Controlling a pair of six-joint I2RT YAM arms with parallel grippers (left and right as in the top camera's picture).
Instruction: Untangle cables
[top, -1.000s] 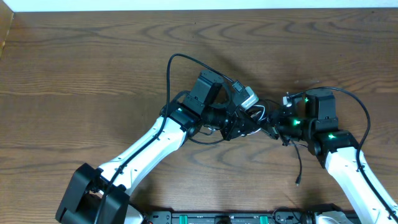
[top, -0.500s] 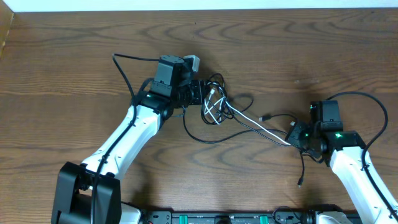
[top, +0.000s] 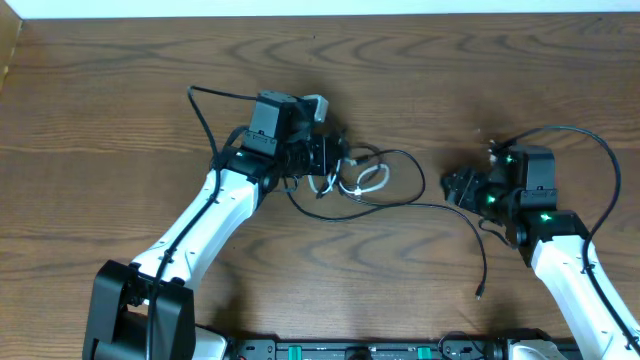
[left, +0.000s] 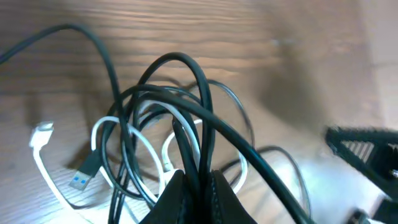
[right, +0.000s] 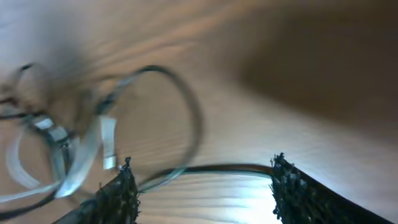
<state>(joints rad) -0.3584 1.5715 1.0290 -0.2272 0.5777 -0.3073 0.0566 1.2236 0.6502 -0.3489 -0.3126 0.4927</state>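
Overhead, the tangle of thin, flexible black cables and one white cable (top: 355, 182) lies near the middle of the brown wood-grain table (top: 120, 90), its loops bunched against the tip of the left claw (top: 330, 160). One long black strand (top: 440, 208) leaves the tangle and runs rightward over the wood. It passes just beside the right claw (top: 455, 186), then bends toward the near edge, where it ends in a small plug (top: 480, 294) lying by itself. In the left wrist view the left claw's dark fingers are pinched together on several black strands, which rise out of them in tall crossing loops. The white cable curls flat on the wood behind, with its white plug end (left: 42, 134) at the left and a black USB plug with a blue tongue (left: 79, 179) near it. The right wrist view is blurred, but the right claw's two fingers stand wide apart with nothing clamped. A black strand crosses the wood in the gap between them, and the tangle sits farther off to the left. Each claw is carried by a white-and-black arm, the left arm (top: 210, 230) reaching in from the near left and the right arm (top: 565, 265) from the near right.
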